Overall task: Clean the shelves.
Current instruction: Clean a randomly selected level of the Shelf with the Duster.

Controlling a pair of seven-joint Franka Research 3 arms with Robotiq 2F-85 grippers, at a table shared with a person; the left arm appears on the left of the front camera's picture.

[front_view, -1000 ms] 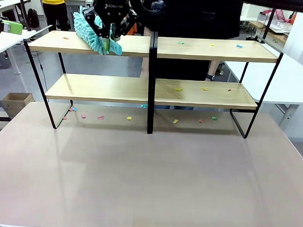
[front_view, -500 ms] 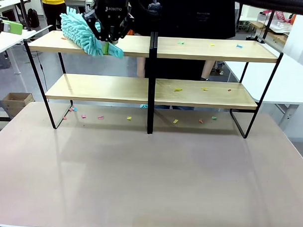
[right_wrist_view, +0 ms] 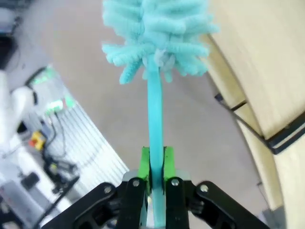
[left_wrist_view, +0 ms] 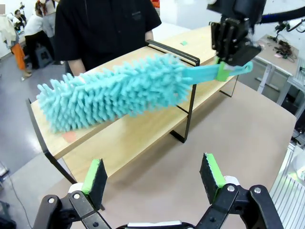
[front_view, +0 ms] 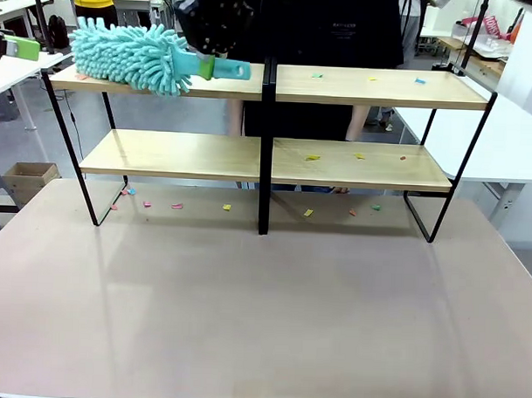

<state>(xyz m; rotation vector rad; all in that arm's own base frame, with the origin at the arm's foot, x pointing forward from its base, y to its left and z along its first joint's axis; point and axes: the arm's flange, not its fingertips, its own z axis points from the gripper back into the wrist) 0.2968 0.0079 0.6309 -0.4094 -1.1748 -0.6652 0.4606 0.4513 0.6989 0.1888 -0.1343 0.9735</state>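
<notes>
The shelves [front_view: 357, 87] are found across the upper half of the front view, set on the far part of a pinkish tabletop [front_view: 262, 312]. A person in a dark shirt [front_view: 329, 31] is seen behind them, partly hidden by the boards and by the central black post [front_view: 266, 147]. Small coloured paper scraps [front_view: 317, 76] are scattered on the right upper board, on the right lower board and on the tabletop beneath the rack. A cardboard box [front_view: 26, 177] is seen on the floor at the left edge.

The left upper board is partly covered by a turquoise duster [front_view: 127, 56]. Its fluffy head is turned toward the left of the frame and its handle toward the middle. Whether the head touches the board cannot be told. The handle is clamped in the closed jaws of the right gripper [front_view: 206, 64] at the top centre. In the right wrist view the green pads [right_wrist_view: 145, 162] are pressed against both sides of the handle. At the bottom of the left wrist view the left gripper [left_wrist_view: 153, 174] is seen with its jaws spread wide and nothing between them.

The long axis of the shelves is laid from left to right across the front view, with both tiers level and the open front turned to the camera. In the left wrist view it is seen running diagonally from lower left to upper right.
</notes>
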